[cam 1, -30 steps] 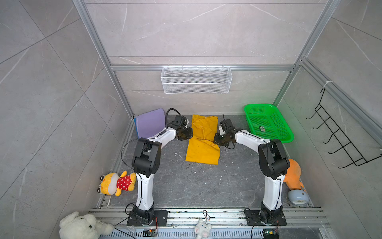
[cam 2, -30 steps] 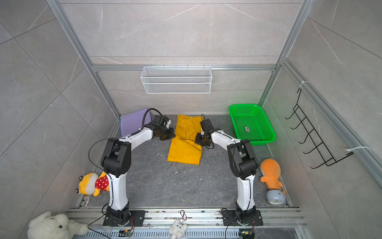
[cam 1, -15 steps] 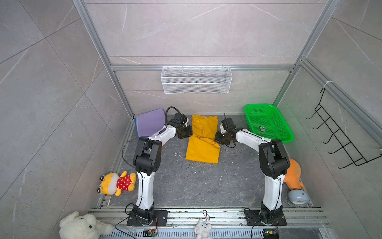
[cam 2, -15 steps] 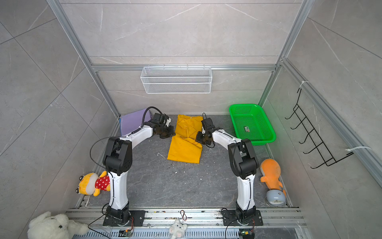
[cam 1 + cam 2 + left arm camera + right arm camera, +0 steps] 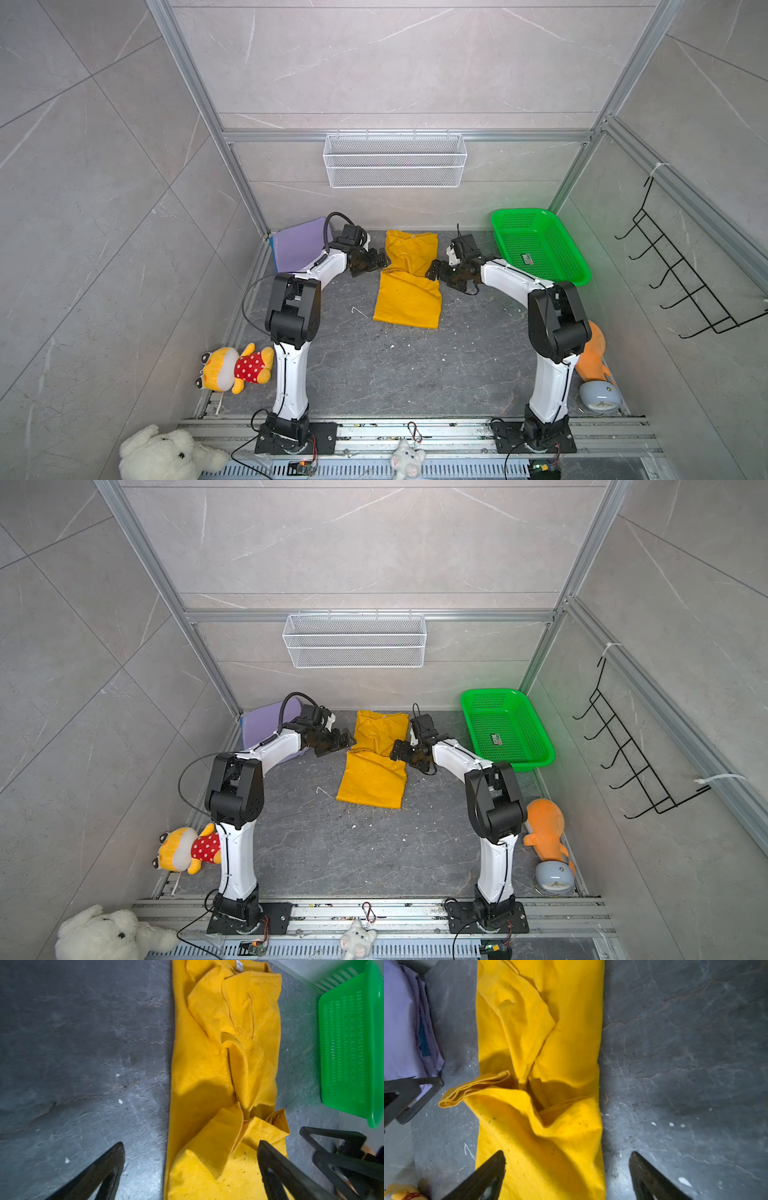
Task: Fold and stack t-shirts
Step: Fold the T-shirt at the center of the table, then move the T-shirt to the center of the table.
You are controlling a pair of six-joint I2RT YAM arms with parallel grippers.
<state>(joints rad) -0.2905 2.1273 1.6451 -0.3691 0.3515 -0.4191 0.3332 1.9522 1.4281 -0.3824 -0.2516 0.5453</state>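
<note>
Left gripper [image 5: 191,1144] and right gripper [image 5: 567,1153] gape empty at yellow t-shirt [image 5: 409,291] edges; blue t-shirt [image 5: 423,1043] mostly hidden within purple t-shirt [image 5: 398,1022].

The dark grey tabletop [image 5: 374,374] bore a mustard-yellow t-shirt [image 5: 409,291] mid-frame, a lavender t-shirt [image 5: 295,249] left of it and a green basket [image 5: 540,249] right.

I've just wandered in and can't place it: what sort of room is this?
Probably a robot test cell dressed as a laundry corner, not a real home: two white arms bolted to a metal rail, bare aluminium framing around tile-look walls, and a yellow t-shirt laid out between them.
</note>
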